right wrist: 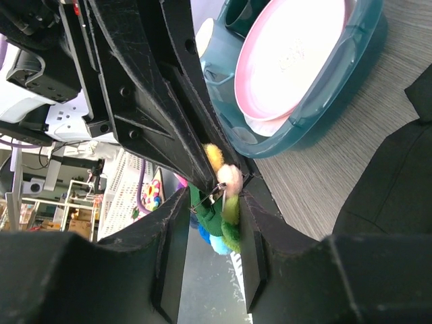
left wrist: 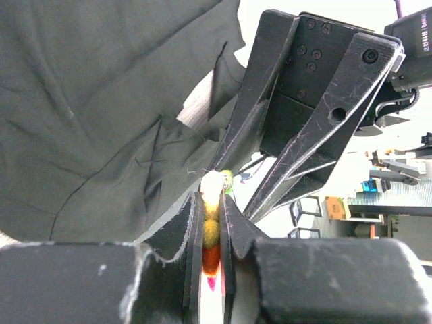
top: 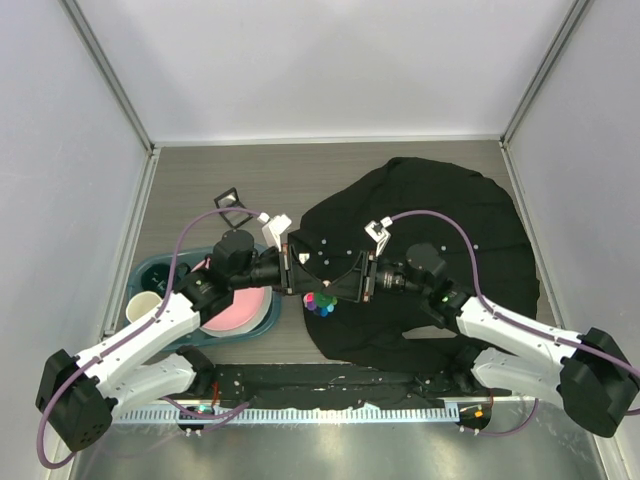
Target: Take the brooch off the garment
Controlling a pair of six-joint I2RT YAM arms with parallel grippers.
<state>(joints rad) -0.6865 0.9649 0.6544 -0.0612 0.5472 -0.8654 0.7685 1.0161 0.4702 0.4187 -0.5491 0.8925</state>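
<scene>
Both arms meet over the left edge of the shirt (top: 420,230), which lies spread on the right half of the bench (top: 200,180). The brooch (left wrist: 213,189) sits between the two sets of fingers, high above that edge.

Left fingers (left wrist: 191,236): clamped on the brooch. Yellow, orange and pale petals are pressed flat between the pads. The lower part of the brooch is hidden inside the grip.

Right fingers (right wrist: 169,250): apart, one on each side of the brooch. A gap shows beside the green petals. Contact on the other side cannot be made out.

The right wrist view shows green and blue petals and a small metal part (right wrist: 219,191) at the brooch centre. Its shape is too small to resolve.

In the left wrist view, the shirt lies well below the brooch. The brooch is not attached to the cloth. In the top view, both sets of fingers hide most of the brooch and only a few coloured petals show.

A teal tray (top: 150,270) stands near the left edge of the bench and holds a pink plate (top: 240,315) and a cup (top: 143,305). The left arm covers part of it.
</scene>
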